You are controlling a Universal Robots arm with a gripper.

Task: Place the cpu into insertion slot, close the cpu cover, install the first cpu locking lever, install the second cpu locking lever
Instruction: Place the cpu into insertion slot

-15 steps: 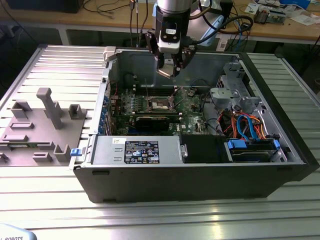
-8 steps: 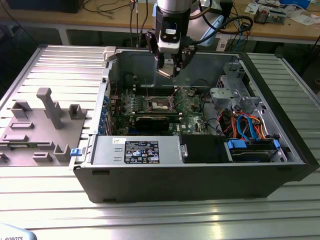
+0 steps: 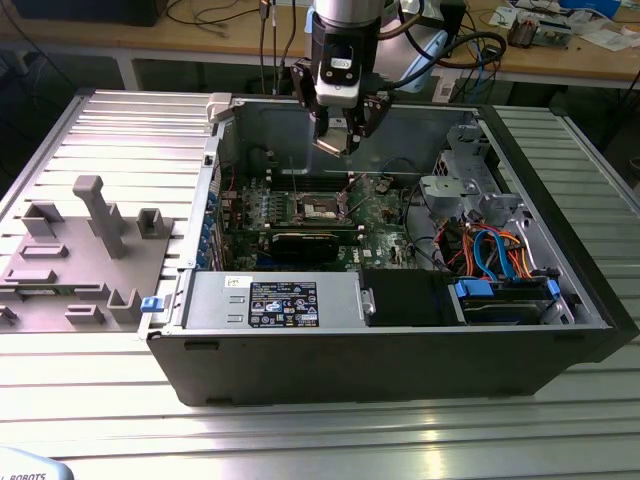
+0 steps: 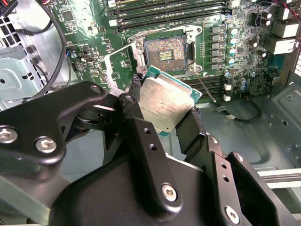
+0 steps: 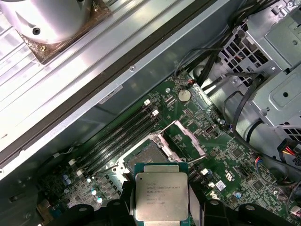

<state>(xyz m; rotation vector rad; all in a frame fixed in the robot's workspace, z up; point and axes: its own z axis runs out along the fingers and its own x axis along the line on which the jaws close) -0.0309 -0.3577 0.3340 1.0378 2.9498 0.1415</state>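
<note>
My gripper [image 3: 338,138] hangs above the open computer case [image 3: 180,350], shut on the cpu [image 4: 167,104], a flat square chip with a silvery face and a green edge. Black fingers [image 4: 136,84] pinch two opposite sides of it. In the first wrist view the cpu [image 5: 161,195] sits between the gripper [image 5: 161,200] fingers, just off the insertion slot [image 5: 148,155]. The slot [image 4: 168,54] lies bare, its contact field exposed. Beside it the cpu cover [image 5: 191,137] stands swung up on its hinge. A thin locking lever [image 4: 205,88] sticks out, unlatched.
Memory slots [image 4: 164,9] run along one side of the socket. A power supply [image 3: 275,300] fills the case's front, and a drive cage with blue and orange cables [image 3: 500,265] sits at the exterior view's right. A grey fixture [image 3: 80,250] rests outside at the left.
</note>
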